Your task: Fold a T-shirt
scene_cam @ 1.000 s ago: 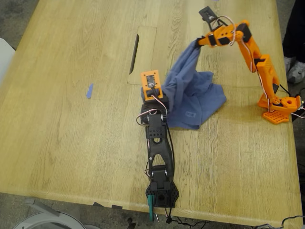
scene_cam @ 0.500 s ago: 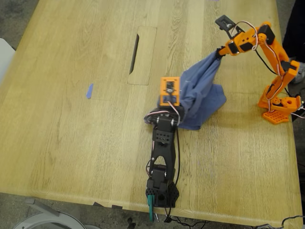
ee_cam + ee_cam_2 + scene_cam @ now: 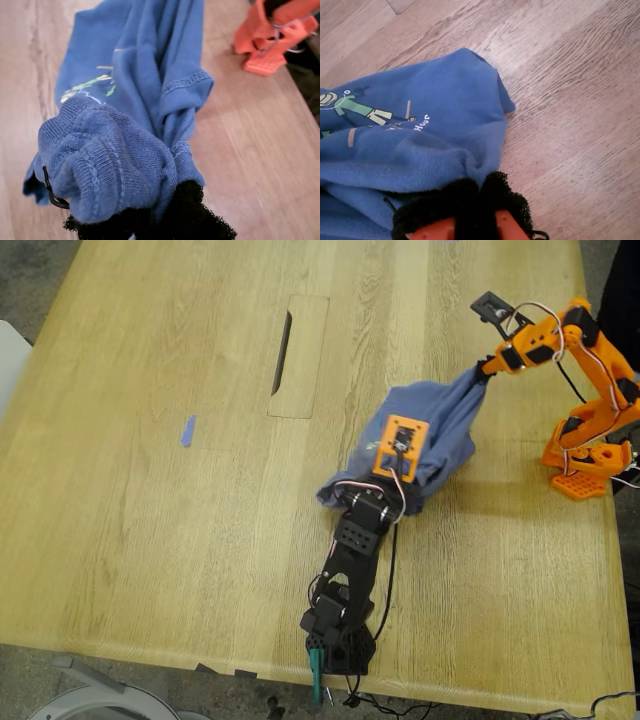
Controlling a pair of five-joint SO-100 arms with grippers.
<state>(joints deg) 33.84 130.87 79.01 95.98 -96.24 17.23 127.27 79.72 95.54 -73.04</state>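
Observation:
The slate-blue T-shirt (image 3: 447, 425) lies bunched on the wooden table (image 3: 150, 540), right of centre in the exterior view. My first gripper (image 3: 398, 468), on the black arm, is shut on a ribbed bunch of the shirt (image 3: 110, 165); its black padded jaws show in the first wrist view (image 3: 160, 220). My second gripper (image 3: 482, 370), on the orange arm, is shut on the shirt's far end and holds it raised. Its jaws show in the second wrist view (image 3: 475, 200) over the cloth (image 3: 435, 100). The green-yellow print (image 3: 357, 107) and white lettering (image 3: 420, 122) face up.
A small blue tape strip (image 3: 187, 430) lies on the exterior view's left. A long slot in a rectangular panel (image 3: 283, 340) is set in the table. The orange arm's base (image 3: 585, 465) stands by the right edge, the black arm's base (image 3: 338, 640) at the near edge. A person's dark leg (image 3: 625, 280) shows at upper right.
Both grippers have moved toward the exterior view's right with the shirt. The black arm has swung right over the cloth, and the orange arm has drawn back. The shirt is more bunched.

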